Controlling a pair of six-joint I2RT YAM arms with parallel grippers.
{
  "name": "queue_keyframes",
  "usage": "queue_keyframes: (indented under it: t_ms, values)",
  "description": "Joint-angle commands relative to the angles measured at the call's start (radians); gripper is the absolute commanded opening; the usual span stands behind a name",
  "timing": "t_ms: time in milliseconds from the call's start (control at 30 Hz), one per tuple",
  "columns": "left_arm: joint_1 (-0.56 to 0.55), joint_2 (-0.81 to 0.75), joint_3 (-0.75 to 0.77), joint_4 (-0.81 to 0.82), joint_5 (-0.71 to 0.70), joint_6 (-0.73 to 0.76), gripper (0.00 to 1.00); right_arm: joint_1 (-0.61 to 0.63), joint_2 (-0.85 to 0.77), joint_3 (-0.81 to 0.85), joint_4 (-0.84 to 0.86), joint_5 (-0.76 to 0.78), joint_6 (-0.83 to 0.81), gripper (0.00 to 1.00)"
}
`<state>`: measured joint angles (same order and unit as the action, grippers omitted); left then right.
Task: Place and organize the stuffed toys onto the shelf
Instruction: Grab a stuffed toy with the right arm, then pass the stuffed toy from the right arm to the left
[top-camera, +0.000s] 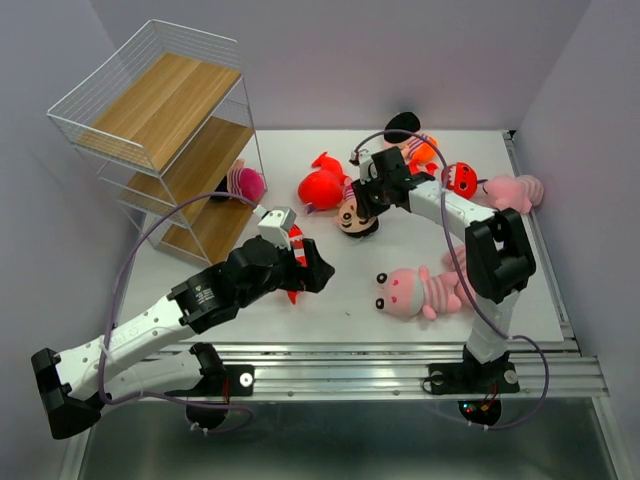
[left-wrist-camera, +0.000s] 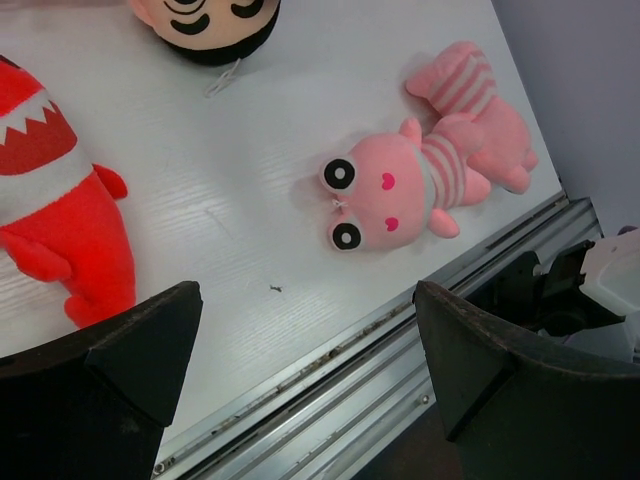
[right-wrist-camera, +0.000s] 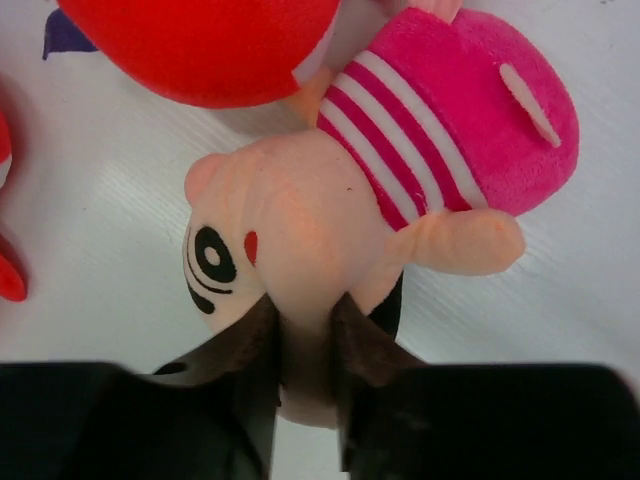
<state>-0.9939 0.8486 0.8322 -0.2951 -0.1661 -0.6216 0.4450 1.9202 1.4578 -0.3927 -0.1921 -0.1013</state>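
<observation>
My right gripper (right-wrist-camera: 305, 310) is shut on the head of a round-headed doll (right-wrist-camera: 330, 220) with dark hair and a pink-striped outfit, which lies on the white table. From above, that doll (top-camera: 355, 220) is at the table's middle, beside a red fish toy (top-camera: 322, 186). My left gripper (left-wrist-camera: 310, 350) stands wide open above the table's near edge, holding nothing. A red toothy fish (left-wrist-camera: 55, 200) lies to its left and a pink striped animal (left-wrist-camera: 420, 185) ahead of it. The shelf (top-camera: 160, 110) stands at the back left with a pink toy (top-camera: 246, 184) on a lower tier.
More stuffed toys lie at the back right: a red one (top-camera: 461, 179), a pink one (top-camera: 516, 191) and a dark-haired doll (top-camera: 406, 135). A metal rail (left-wrist-camera: 400, 360) runs along the near table edge. Purple walls close in on both sides.
</observation>
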Motion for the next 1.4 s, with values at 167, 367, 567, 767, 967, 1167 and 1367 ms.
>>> queue_keyframes:
  t_ms: [167, 367, 567, 767, 967, 1167, 1367]
  values:
    - [-0.017, 0.012, -0.014, 0.147, -0.03, 0.095, 0.99, -0.078, -0.143, -0.002, 0.018, -0.031, 0.099, 0.01]
    - [-0.063, 0.07, -0.015, 0.324, -0.049, 0.224, 0.99, -0.259, -0.309, 0.048, -0.046, -0.407, 0.319, 0.01]
    - [-0.092, 0.116, -0.077, 0.606, -0.039, 0.606, 0.99, -0.342, -0.412, 0.039, -0.164, -0.63, 0.4, 0.01]
    - [-0.094, 0.217, -0.068, 0.743, 0.036, 1.018, 0.99, -0.351, -0.564, -0.046, -0.176, -0.753, 0.399, 0.01]
    - [-0.098, 0.29, -0.038, 0.795, 0.004, 1.215, 0.99, -0.351, -0.687, -0.119, -0.227, -0.77, 0.249, 0.02]
    - [-0.115, 0.326, 0.005, 0.823, 0.002, 1.281, 0.99, -0.351, -0.725, -0.162, -0.317, -0.84, 0.153, 0.01]
    - [-0.152, 0.351, 0.039, 0.843, -0.004, 1.3, 0.99, -0.351, -0.736, -0.209, -0.34, -0.843, 0.146, 0.01]
